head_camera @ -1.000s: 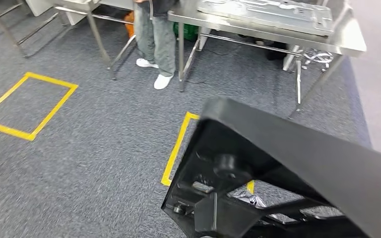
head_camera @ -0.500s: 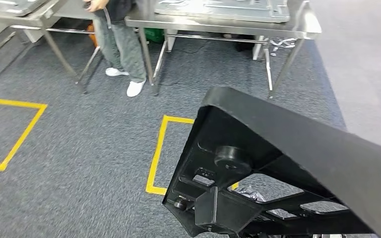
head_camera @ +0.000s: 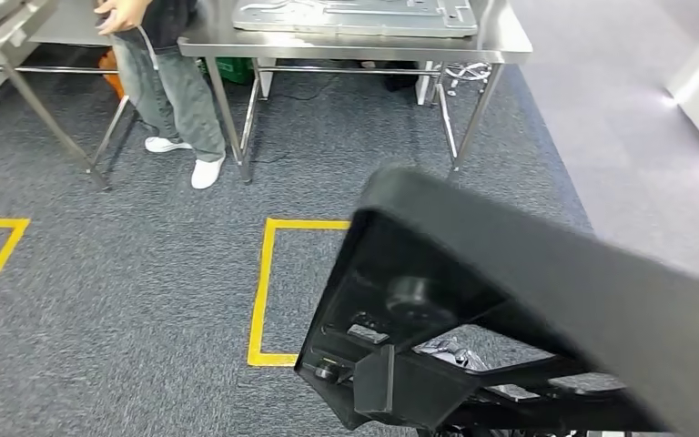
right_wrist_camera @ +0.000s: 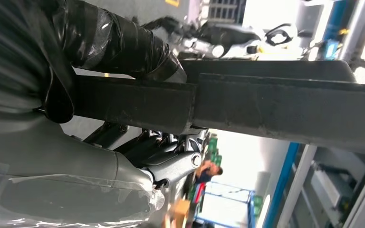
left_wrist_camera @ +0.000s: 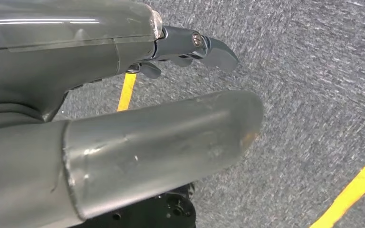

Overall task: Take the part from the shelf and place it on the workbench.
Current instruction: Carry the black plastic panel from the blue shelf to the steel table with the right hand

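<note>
Workbench [head_camera: 501, 44] swings nearer as it turns; right hand [right_wrist_camera: 76, 95] clamps the stiff, bulky part [head_camera: 546, 300] by its rim; left hand's [left_wrist_camera: 123, 123] fingers open.

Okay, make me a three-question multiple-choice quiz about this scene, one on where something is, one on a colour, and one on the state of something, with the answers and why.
1. Where does the person stand?
A. Beside the steel workbench, by its left end
B. Inside the yellow floor outline
C. Behind the black part

2. What colour is the tape outline on the carpet?
A. Red
B. Yellow
C. White

3. What is the state of the right hand?
A. Open, hanging by the floor
B. Closed on nothing
C. Gripping the black part

Answers:
1. A, the head view shows the legs and white shoes next to the workbench's left legs.
2. B, the rectangle ahead of the part is marked in yellow.
3. C, the right wrist view shows the thumb and fingers on opposite sides of the part's dark bar.
</note>
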Controlling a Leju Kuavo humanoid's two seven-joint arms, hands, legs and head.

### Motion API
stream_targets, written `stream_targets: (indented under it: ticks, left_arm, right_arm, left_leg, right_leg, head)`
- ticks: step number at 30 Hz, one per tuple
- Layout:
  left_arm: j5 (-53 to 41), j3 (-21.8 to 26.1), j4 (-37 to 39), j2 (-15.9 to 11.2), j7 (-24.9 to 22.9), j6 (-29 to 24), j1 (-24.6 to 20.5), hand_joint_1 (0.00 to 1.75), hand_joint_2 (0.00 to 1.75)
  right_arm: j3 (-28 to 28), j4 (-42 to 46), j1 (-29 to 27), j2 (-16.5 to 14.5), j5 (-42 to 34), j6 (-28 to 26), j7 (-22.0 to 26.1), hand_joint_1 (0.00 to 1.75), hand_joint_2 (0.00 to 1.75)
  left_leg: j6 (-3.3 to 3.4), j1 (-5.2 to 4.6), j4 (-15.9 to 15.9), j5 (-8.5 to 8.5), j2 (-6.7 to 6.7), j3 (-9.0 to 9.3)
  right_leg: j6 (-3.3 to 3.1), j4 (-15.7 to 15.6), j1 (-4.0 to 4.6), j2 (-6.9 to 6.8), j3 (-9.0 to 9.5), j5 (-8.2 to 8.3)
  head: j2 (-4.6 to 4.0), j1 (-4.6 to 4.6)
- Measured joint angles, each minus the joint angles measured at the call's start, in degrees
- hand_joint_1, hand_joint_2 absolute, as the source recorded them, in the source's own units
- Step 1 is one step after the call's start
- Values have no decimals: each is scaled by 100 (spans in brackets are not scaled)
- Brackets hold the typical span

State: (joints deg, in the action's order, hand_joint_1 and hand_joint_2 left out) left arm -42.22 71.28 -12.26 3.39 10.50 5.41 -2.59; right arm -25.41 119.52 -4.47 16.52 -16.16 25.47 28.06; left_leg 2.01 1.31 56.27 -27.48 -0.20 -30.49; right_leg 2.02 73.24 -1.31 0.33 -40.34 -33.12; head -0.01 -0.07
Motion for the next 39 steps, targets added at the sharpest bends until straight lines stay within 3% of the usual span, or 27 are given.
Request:
stream_targets:
  ticks: [3, 5, 8, 10, 13, 14, 15, 16, 18, 20, 23, 25, 28, 29, 30, 31, 33, 34, 36, 39]
  left_arm:
    - [12, 33, 0, 2, 2, 8, -1, 0, 0]
    - [15, 50, 0, 2, 7, 9, -7, 0, 0]
    - [21, 73, 0, 1, 14, 10, -11, 0, 0]
    - [21, 79, 0, 1, 15, 12, -15, 0, 0]
    - [21, 81, 0, 1, 16, 17, -11, 0, 0]
    - [21, 82, 0, 0, 16, 16, -4, 0, 0]
    - [21, 83, 0, -1, 16, 16, 3, 0, 0]
    - [21, 84, 0, -1, 18, 15, 8, 0, 0]
    - [22, 85, 0, -9, 28, 14, 7, 0, 0]
    - [22, 86, 0, -22, 44, 12, -5, 0, 0]
    - [22, 88, 0, -25, 67, 9, -8, 0, 0]
    - [21, 89, 0, -22, 80, 9, -6, 0, 0]
    - [20, 91, 0, -21, 88, 10, -8, 0, 0]
    - [19, 91, 0, -21, 89, 10, -7, 0, 0]
    - [19, 91, 0, -22, 90, 10, -6, 0, 0]
    - [18, 92, 0, -22, 92, 10, -4, 0, 0]
    - [11, 94, 0, -22, 100, 10, -1, 0, 0]
    - [7, 95, 0, -22, 105, 10, -5, 0, 0]
    - [2, 96, 0, -22, 115, 10, -16, 0, 0]
    - [-3, 96, 0, -22, 120, 9, -31, 0, 0]
  right_arm:
    - [-5, 10, -12, 0, 88, -56, 6, 175, 175]
    - [-11, 27, -14, 0, 103, -77, 11, 175, 175]
    - [-21, 48, -26, 4, 107, -82, 16, 175, 175]
    - [-30, 61, -27, 5, 107, -82, 19, 175, 175]
    - [-43, 72, -33, 4, 108, -82, 23, 175, 175]
    - [-48, 72, -38, 4, 108, -82, 22, 175, 175]
    - [-52, 72, -43, 4, 108, -82, 22, 175, 175]
    - [-55, 72, -46, 4, 108, -83, 23, 175, 175]
    - [-58, 71, -47, 4, 107, -88, 26, 175, 175]
    - [-60, 70, -45, 5, 106, -92, 33, 175, 175]
    - [-63, 74, -48, 7, 106, -97, 46, 175, 175]
    - [-64, 86, -51, 11, 106, -103, 64, 175, 175]
    - [-67, 95, -70, 18, 106, -110, 84, 175, 175]
    - [-68, 94, -80, 20, 106, -116, 84, 175, 175]
    - [-69, 94, -89, 24, 106, -121, 84, 175, 175]
    - [-69, 93, -94, 27, 106, -126, 84, 175, 175]
    - [-69, 95, -95, 34, 106, -130, 85, 175, 175]
    - [-69, 96, -94, 36, 107, -130, 87, 175, 175]
    - [-70, 102, -96, 37, 107, -130, 93, 175, 175]
    - [-72, 111, -110, 48, 108, -127, 98, 175, 175]
  left_leg:
    - [-73, -2, 10, -61, 40, 73]
    - [-142, -16, 17, -97, 52, 93]
    - [-248, -6, 19, -141, 67, 114]
    - [-291, 6, 289, -324, 67, 9]
    - [-309, 5, 1426, -831, 59, -579]
    - [-308, 2, 1687, -871, 58, -739]
    - [-298, -1, 1734, -789, 57, -797]
    - [-276, -5, 1542, -600, 56, -738]
    - [-198, -31, 768, -151, 50, -411]
    - [-132, -67, 221, 30, 47, -164]
    - [-67, -75, 79, 26, 50, -104]
    - [-12, -36, 27, 46, 57, -72]
    - [25, -24, 13, 30, 68, -48]
    - [24, -25, 14, 16, 69, -36]
    - [18, -24, 16, -3, 69, -17]
    - [7, -23, 16, -29, 67, 18]
    - [-29, -22, 12, -96, 65, 110]
    - [-59, -32, 13, -137, 61, 145]
    - [-126, -47, -5, -197, 60, 181]
    - [-228, -46, -13, -261, 72, 245]
  right_leg:
    - [-1, -1124, -20, -42, 572, 571]
    - [-50, -1536, 10, -50, 776, 661]
    - [-164, -1559, 31, -22, 788, 635]
    - [-249, -1597, 15, -18, 824, 638]
    - [-328, -1604, 45, -23, 848, 610]
    - [-340, -1603, 60, -17, 859, 598]
    - [-345, -1602, 74, -8, 879, 584]
    - [-345, -1602, 85, 3, 910, 566]
    - [-325, -1602, 106, 14, 986, 521]
    - [-275, -1596, 123, 18, 1025, 478]
    - [-176, -1604, 118, 15, 1031, 449]
    - [-115, -1391, 112, 7, 950, 306]
    - [-43, -340, 69, -1, 387, -173]
    - [-25, -52, 55, -2, 202, -235]
    - [-15, 41, 46, -3, 108, -176]
    - [-12, -88, 40, -5, 127, 0]
    - [-34, -822, 35, -25, 423, 483]
    - [-58, -1184, 46, -37, 585, 627]
    - [-121, -1517, 79, -47, 739, 664]
    - [-241, -1587, 76, -12, 805, 624]
  head:
    - [0, 0]
    - [-1, -2]
    - [-1, -3]
    - [-1, -3]
    - [-1, -5]
    - [-1, -6]
    - [-1, -5]
    - [-1, -6]
    - [-1, -5]
    - [-1, -4]
    - [-1, -5]
    - [-1, -4]
    - [-1, -2]
    - [-1, -2]
    - [0, -2]
    - [0, -2]
    - [0, -2]
    - [-1, -1]
    - [-1, -2]
    - [-1, -4]
